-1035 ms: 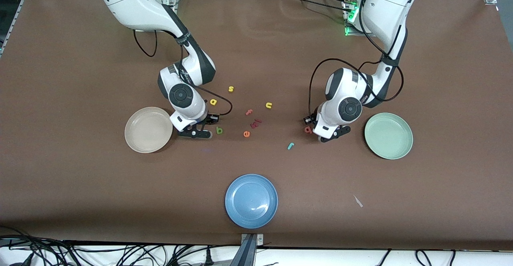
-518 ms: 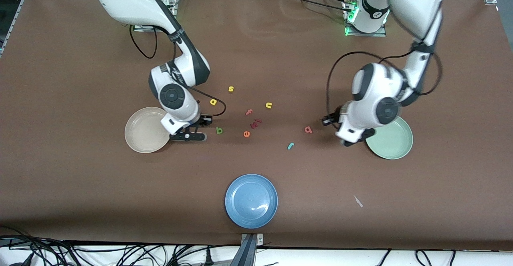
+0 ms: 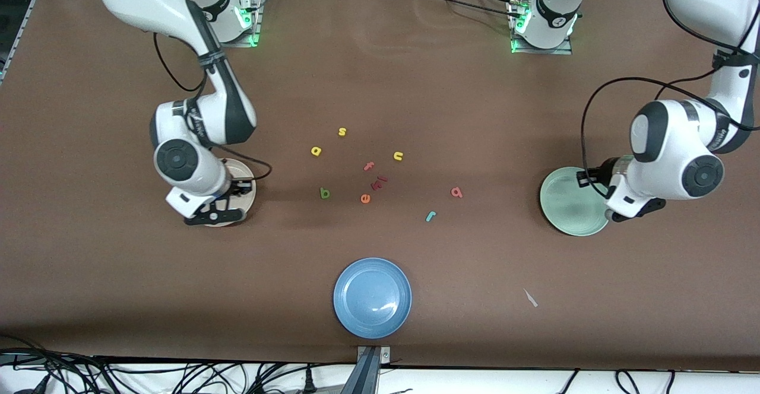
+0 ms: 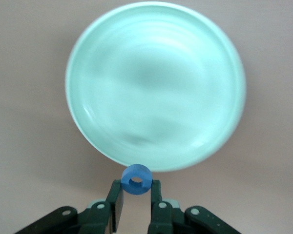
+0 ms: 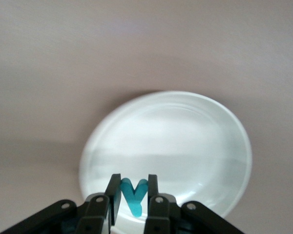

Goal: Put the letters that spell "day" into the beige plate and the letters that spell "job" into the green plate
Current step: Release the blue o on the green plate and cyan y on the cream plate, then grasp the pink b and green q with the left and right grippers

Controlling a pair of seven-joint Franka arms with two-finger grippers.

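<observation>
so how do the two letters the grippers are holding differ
The left gripper pinches a blue ring o; the right gripper pinches a teal y. The o is a closed ring, the y forked. The o hangs at the green plate rim, the y over the beige plate. Both are tiny.

A round shallow blue plate (image 3: 372, 298) sits on the brown tabletop (image 3: 119, 275), well apart from the left gripper (image 4: 136, 192) and the right gripper (image 5: 132, 192), about midway between them. Loose foam letters lie between the two grippers: a yellow s (image 3: 342, 132), a yellow u (image 3: 398, 156), a salmon f-shaped letter (image 3: 369, 166), a pair of dark red letters (image 3: 379, 183) touching each other, and an orange e (image 3: 365, 199) just beside them. A small white paper scrap (image 3: 530, 298) lies closer to the left gripper than to the right one.
</observation>
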